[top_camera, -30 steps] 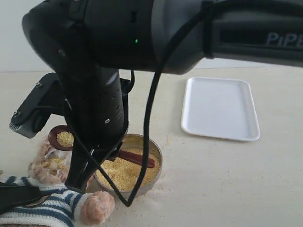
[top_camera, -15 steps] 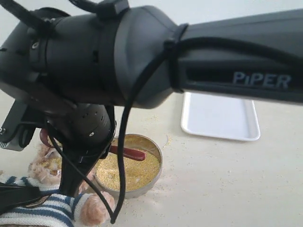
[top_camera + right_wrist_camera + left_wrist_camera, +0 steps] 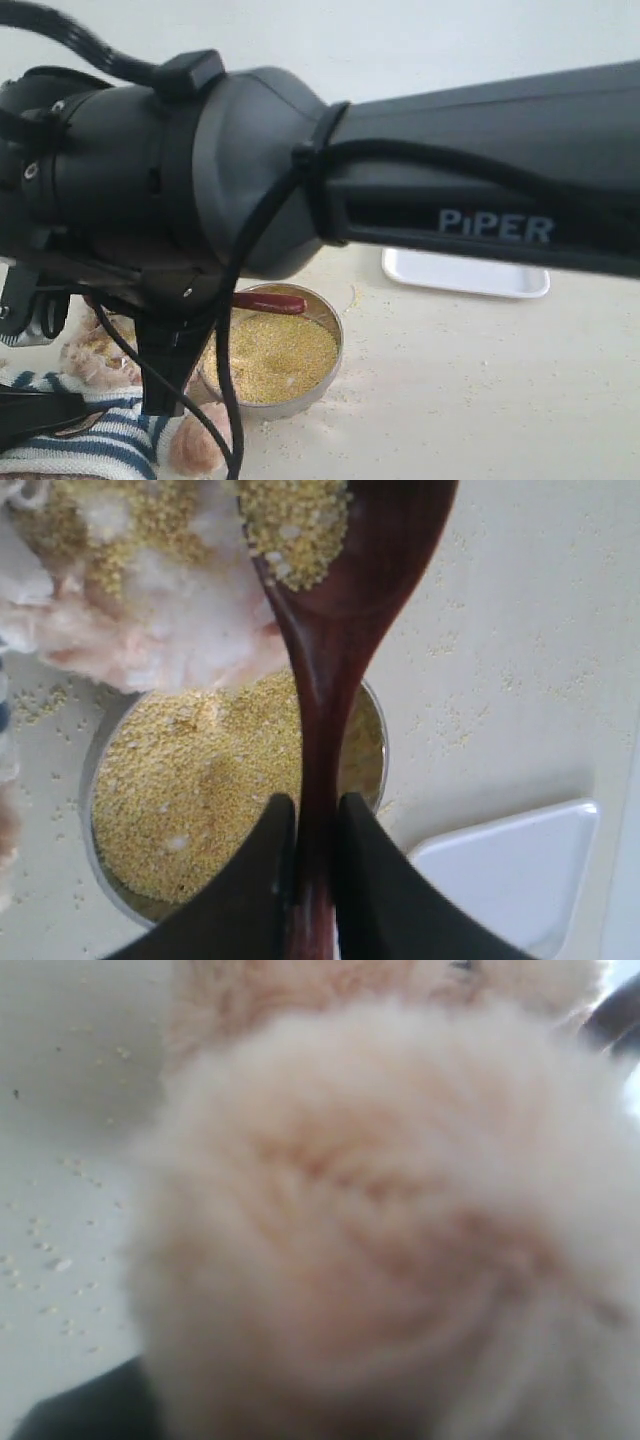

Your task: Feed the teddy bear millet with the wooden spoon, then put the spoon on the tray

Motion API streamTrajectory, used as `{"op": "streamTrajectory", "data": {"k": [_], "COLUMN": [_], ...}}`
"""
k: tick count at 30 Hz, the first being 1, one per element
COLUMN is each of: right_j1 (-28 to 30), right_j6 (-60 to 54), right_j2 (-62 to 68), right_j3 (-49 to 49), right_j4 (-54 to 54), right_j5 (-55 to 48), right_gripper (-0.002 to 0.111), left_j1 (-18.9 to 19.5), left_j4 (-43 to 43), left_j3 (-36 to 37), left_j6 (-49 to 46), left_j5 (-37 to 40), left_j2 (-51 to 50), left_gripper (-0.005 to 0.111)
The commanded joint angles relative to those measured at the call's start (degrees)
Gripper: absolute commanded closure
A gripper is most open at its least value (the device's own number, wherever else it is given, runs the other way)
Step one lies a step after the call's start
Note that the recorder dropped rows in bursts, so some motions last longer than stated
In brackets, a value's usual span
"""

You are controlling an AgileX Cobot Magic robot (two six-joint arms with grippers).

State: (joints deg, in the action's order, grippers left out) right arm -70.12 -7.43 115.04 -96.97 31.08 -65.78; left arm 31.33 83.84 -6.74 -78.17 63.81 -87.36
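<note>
The right gripper (image 3: 316,808) clamps the handle of the wooden spoon (image 3: 335,630). Its bowl of millet (image 3: 295,525) sits just beside the teddy bear (image 3: 170,620), handle over the steel bowl (image 3: 290,408)

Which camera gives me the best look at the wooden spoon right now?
The right wrist view: the wooden spoon fills the frame, millet in its bowl, handle clamped in the right pincer. The exterior view shows only its handle end over the steel bowl, behind the arm. The left wrist view shows mostly teddy bear fur.
</note>
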Motion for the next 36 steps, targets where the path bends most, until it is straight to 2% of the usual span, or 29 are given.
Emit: {"op": "streamTrajectory", "data": {"k": [1,8,23,36], "right_j1": [-0.5,-3.7,-5.6,-10.0], "right_j6": [0.1,5.0,6.7,17.7], "right_j2": [1.7,2.2,2.2,2.2], "right_j3": [-0.3,-0.2,-0.1,8.3], "right_j4": [1.1,9.0,13.7,25.9], "right_j5": [-1.9,-2.0,-4.2,-4.2], "right_gripper": [0.108,0.108,0.108,0.108], "left_j1": [0.1,0.1,0.1,0.1], "left_j4": [0.6,0.7,1.1,2.0], "left_j3": [0.1,0.1,0.1,0.1], "left_j6": [-0.3,-0.3,-0.3,-0.9], "left_j5": [2.6,3.5,3.7,4.2], "left_j2": [0.0,0.0,0.0,0.0], "left_gripper": [0.102,0.102,0.102,0.102]}}
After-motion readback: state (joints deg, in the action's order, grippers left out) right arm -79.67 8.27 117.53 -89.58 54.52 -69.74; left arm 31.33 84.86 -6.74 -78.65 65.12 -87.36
